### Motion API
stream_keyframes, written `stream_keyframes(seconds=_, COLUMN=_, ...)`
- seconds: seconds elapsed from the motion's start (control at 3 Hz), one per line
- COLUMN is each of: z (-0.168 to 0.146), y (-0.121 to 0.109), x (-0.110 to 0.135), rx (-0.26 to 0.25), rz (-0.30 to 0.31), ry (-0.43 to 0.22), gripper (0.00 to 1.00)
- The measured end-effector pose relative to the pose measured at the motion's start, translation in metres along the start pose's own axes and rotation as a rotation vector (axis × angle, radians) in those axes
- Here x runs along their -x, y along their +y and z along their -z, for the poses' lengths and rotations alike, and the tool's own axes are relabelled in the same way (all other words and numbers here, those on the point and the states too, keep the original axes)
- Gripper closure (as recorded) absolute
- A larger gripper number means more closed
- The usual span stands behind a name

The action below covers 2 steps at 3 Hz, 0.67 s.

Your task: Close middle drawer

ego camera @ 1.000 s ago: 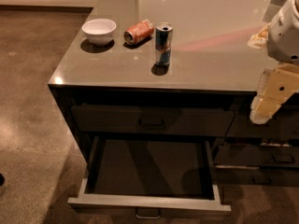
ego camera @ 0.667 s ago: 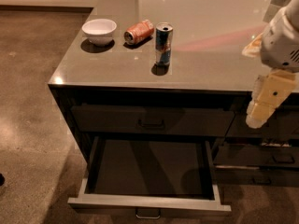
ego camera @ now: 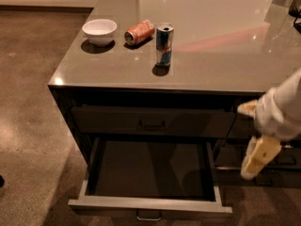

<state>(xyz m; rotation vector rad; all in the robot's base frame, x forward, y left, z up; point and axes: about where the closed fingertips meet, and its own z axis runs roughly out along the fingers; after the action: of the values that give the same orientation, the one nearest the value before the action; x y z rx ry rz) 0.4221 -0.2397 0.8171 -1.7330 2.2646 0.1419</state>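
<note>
The middle drawer (ego camera: 150, 205) is pulled far out from the dark cabinet. Its dark tray is bare and a lighter grey rim runs around it; a small pull shows at the front's lower edge. Above it the top drawer front (ego camera: 151, 122) is shut. My gripper (ego camera: 256, 160), cream-coloured fingers pointing down, hangs at the right, in front of the narrower right-hand drawer fronts, beside the open drawer's right side and apart from it. Nothing is in it.
On the glossy counter (ego camera: 211, 55) stand a white bowl (ego camera: 99, 31), an orange can lying on its side (ego camera: 139, 31) and an upright blue can (ego camera: 164, 44). Brown speckled floor (ego camera: 28, 102) lies to the left.
My arm and gripper have come down from counter height to the level of the drawers and shifted slightly left. The drawer has not moved.
</note>
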Motion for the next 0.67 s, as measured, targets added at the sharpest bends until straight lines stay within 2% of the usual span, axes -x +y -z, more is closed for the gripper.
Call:
stream_keyframes(seconds=0.33, z=-0.092, y=0.0375, x=-0.0563, rx=0.077, rz=-0.072, ry=-0.041, gripper=0.0)
stream_keyframes(seconds=0.67, z=-0.0918, y=0.0375, x=-0.0562, rx=0.077, rz=-0.072, ry=-0.041, gripper=0.0)
